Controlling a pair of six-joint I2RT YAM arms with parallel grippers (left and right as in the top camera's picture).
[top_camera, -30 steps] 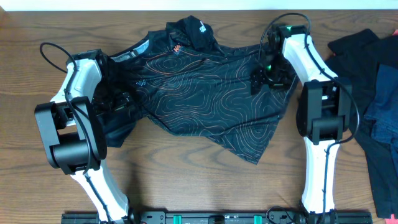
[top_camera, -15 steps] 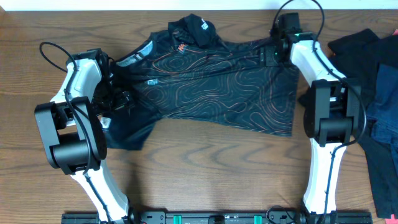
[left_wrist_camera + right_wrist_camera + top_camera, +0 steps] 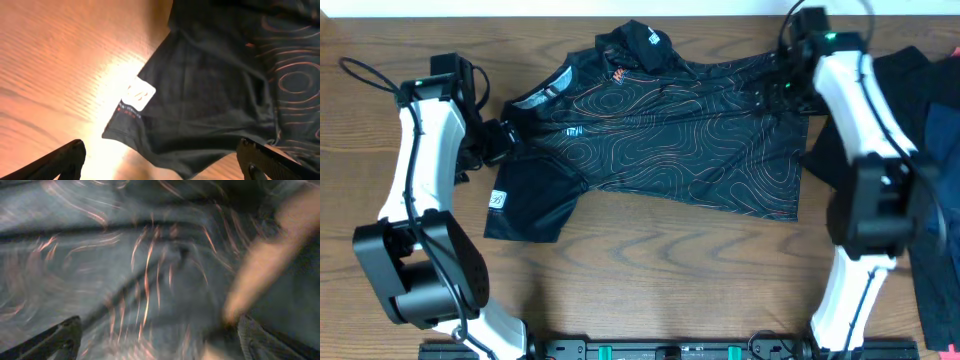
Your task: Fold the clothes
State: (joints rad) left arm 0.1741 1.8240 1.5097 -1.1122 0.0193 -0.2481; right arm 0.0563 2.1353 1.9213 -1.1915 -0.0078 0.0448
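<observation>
Left gripper [image 3: 162,152] is hovering, fingers spread, above the sleeve [image 3: 200,100] of the shirt [image 3: 670,130]. Right gripper [image 3: 157,335], likewise spread, is showing blurred fabric and a strip of bare wood.

- The shirt [image 3: 670,140] is thin, matt black cloth printed with fine orange contour lines.
- The label [image 3: 139,94] on its sleeve is a smooth white patch.
- The counter [image 3: 650,280] is smooth brown wood with visible grain, and it shines under glare.
- The arm shells [image 3: 420,160] are glossy white plastic with matt black joints.
- At the right, the dark cloth [image 3: 905,70] is matt, and the blue fabric [image 3: 945,140] looks like denim.
</observation>
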